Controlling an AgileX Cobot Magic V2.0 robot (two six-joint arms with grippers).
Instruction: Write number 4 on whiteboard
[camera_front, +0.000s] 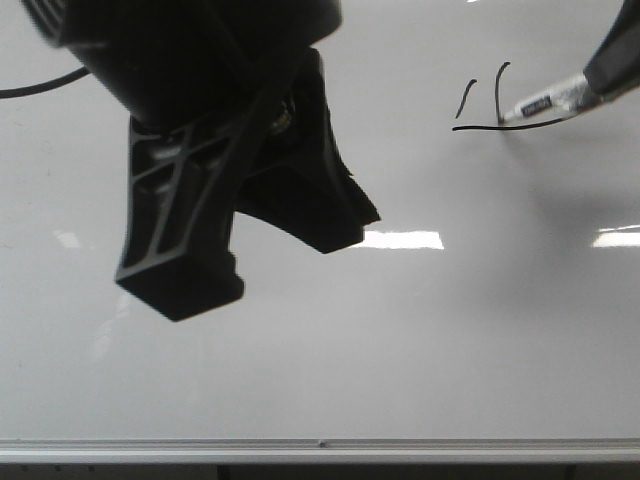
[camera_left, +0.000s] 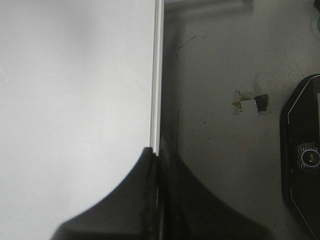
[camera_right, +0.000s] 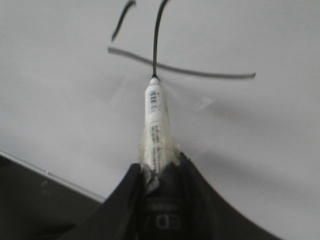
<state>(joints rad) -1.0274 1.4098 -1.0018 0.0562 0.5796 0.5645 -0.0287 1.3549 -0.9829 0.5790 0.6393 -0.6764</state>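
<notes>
Black-ink number 4 (camera_front: 500, 105) half-drawn on glossy whiteboard (camera_front: 400, 340) | right hand (camera_right: 159, 172) clamps taped white marker (camera_right: 156, 115), tip pressed mid-vertical | left hand (camera_left: 157, 155) closed, empty, hovering above board.

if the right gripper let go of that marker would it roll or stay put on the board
Probably roll: the marker has a round, slim white barrel and the whiteboard looks smooth and glossy. It likely feels light and stiff, since it stays straight while the right gripper holds only its rear end. The tape wrapped near the grip may slow any rolling somewhat.
</notes>
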